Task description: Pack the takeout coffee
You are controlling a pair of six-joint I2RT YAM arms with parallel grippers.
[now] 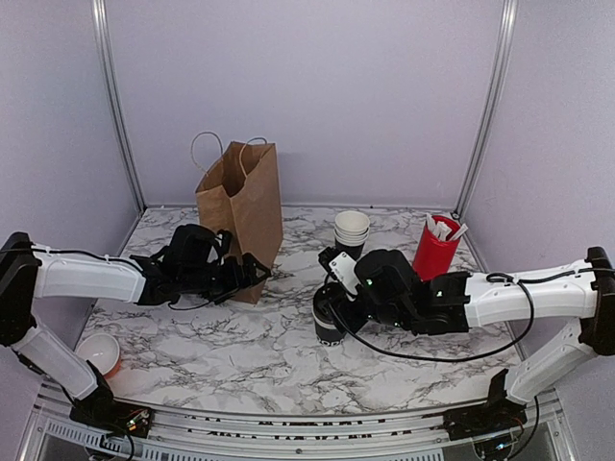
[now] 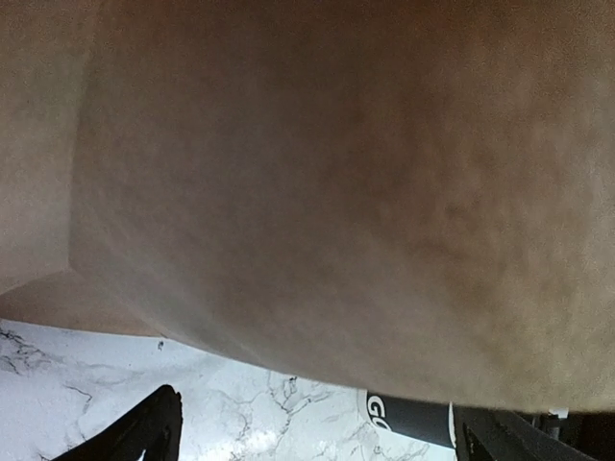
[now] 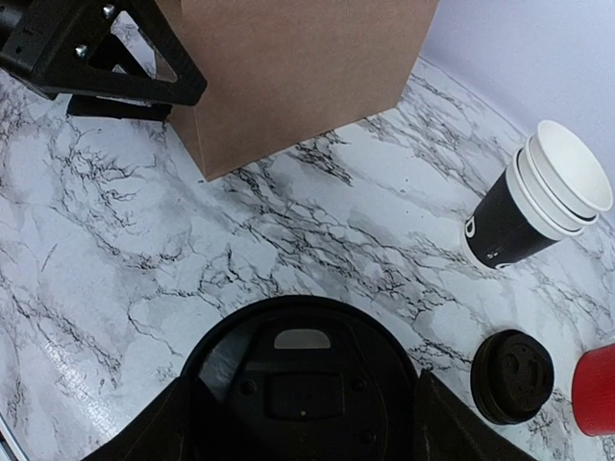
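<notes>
Inside your right hand (image 3: 303, 403) the takeout coffee (image 3: 300, 360) stands upright on the counter (image 1: 240, 355), gripped at its top; the paper bag (image 1: 245, 202) waits to its left, beside your open left hand (image 1: 252, 274).

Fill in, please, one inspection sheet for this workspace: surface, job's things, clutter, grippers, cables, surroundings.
Surface: marbled table, nothing spilled seen.
Job's things: takeout coffee upright with lid on; brown paper bag standing upright.
Clutter: stack of cups, loose black lid, red cup of sachets, small cup at near left corner.
Grippers: left gripper open at the bag's base; right gripper closed on the coffee.
Cables: black cable looping below the right arm.
Surroundings: plain walls, metal frame posts.
</notes>
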